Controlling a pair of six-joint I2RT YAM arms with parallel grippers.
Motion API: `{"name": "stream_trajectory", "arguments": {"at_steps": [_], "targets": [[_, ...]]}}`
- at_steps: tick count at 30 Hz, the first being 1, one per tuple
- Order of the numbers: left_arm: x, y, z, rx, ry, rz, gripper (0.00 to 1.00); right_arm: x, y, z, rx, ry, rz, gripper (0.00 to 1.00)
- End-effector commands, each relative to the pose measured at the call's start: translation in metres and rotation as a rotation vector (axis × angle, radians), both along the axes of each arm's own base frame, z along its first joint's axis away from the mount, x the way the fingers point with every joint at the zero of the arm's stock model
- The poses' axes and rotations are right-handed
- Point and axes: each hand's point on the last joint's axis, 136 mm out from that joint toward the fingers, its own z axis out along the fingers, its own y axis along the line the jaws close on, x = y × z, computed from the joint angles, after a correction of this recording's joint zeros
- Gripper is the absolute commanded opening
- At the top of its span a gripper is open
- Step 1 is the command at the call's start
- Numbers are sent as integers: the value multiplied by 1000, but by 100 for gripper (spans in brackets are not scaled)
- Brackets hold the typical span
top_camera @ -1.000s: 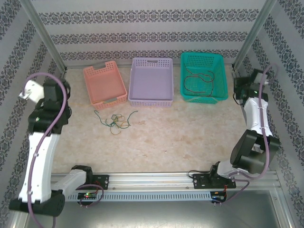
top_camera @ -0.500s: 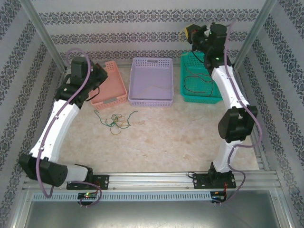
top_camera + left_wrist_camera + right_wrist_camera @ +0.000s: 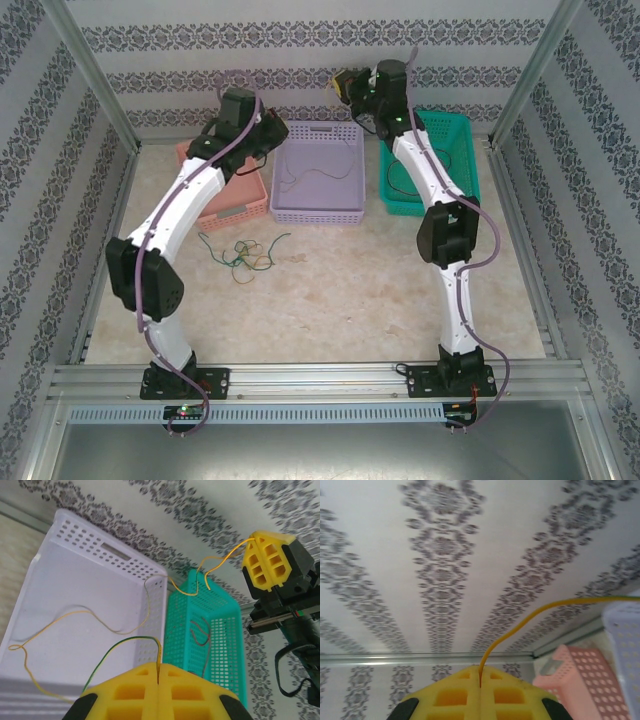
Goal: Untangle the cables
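Both the left gripper (image 3: pixel 157 680) and the right gripper (image 3: pixel 480 682) had swung above the lilac basket (image 3: pixel 318 213) at the table's (image 3: pixel 380 290) far edge, each clenched on the yellow cable (image 3: pixel 555 603), which we judged freed from the tangle (image 3: pixel 243 255) nearer the left edge.

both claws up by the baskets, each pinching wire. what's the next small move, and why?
Probably open the right claw so its end of the yellow cable drops. Most of that cable's slack lies looped inside the lilac basket, and only the pinched end hangs up in the air. The left claw is shut on a greenish wire and can wait.
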Motion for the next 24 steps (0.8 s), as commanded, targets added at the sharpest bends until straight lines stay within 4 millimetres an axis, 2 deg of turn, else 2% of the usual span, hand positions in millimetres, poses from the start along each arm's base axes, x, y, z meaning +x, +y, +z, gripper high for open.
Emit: {"name": "stream_trajectory", "arguments": {"at_steps": [1,7,8,11,13,15,16,17,18,21,24], "targets": [[16,-17,-13,-27,10,-26,0,2,10,-15,-39,11,12,0],[42,-50,-65,-55,107,-96,0,11,14,-86,-112,141,24,0],[45,-55,-73,-52,130,-107,3,11,15,-100,-117,172,35,5],[48,-64,-99,-29,207,-123,32,10,18,-116,-119,216,83,32],[48,-65,-108,-13,235,-122,47,5,17,-109,-146,208,99,42],[47,-61,-108,7,238,-104,62,-1,14,-97,-178,188,103,51],[47,-58,-106,14,236,-96,67,-4,12,-92,-191,188,104,53],[46,-57,-100,17,225,-93,69,-7,10,-86,-201,185,107,62],[45,-55,-95,16,220,-86,70,-11,6,-81,-212,188,105,66],[39,-44,-71,22,188,-35,70,-22,1,-59,-250,158,108,67],[24,-20,-50,51,181,63,70,-34,-5,-33,-283,115,106,66]]}}
